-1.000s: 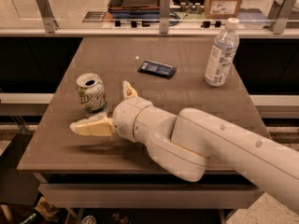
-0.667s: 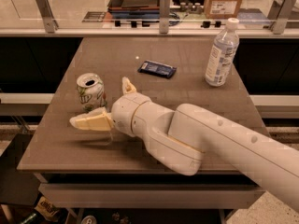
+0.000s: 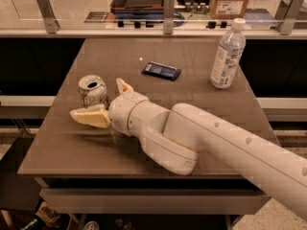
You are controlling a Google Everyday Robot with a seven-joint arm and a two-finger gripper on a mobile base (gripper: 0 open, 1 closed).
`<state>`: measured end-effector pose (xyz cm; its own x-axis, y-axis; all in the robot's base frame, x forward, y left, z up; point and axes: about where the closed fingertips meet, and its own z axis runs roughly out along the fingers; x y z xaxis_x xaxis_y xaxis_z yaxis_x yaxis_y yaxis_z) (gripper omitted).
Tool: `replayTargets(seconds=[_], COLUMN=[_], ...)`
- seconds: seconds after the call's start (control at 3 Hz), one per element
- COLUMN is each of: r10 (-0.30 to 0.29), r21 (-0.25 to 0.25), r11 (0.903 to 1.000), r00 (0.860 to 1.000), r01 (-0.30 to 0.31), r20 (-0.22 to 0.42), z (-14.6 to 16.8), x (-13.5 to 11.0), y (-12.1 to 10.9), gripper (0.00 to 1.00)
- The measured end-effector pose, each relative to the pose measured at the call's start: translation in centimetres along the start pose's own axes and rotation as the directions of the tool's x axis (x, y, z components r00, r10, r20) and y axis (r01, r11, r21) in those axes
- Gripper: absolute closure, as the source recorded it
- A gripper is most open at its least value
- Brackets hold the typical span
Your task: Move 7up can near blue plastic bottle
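Note:
The 7up can (image 3: 92,91), white with green markings and a silver top, stands upright on the left side of the brown table (image 3: 158,56). My gripper (image 3: 96,98) is open right at the can. One finger (image 3: 89,117) lies in front of the can and the other (image 3: 123,86) sticks up just to its right. The can sits in the gap between them, and I cannot tell whether either finger touches it. The blue plastic bottle (image 3: 227,55), clear with a white cap and a label, stands upright at the table's far right, well away from the can.
A flat dark blue packet (image 3: 161,71) lies at the middle back of the table, with a small white speck (image 3: 140,59) near it. My thick white arm (image 3: 216,143) crosses the front right of the table. A railing and counter with boxes run behind the table.
My gripper has moved away from the table's front edge toward the can, so the can now sits between the fingers. The can, bottle and packet have not moved.

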<state>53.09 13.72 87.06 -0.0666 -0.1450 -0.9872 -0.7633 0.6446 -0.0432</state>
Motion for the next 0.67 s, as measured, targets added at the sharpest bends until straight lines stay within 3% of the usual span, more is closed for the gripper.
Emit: replayTargets(seconds=[0.67], r10=[-0.005], r21=[-0.017], r11=[0.9998], r00=[1.0], r01=[0.005], r20=[0.023], z=[1.32], x=[-0.15], y=[1.0], gripper=[0.63])
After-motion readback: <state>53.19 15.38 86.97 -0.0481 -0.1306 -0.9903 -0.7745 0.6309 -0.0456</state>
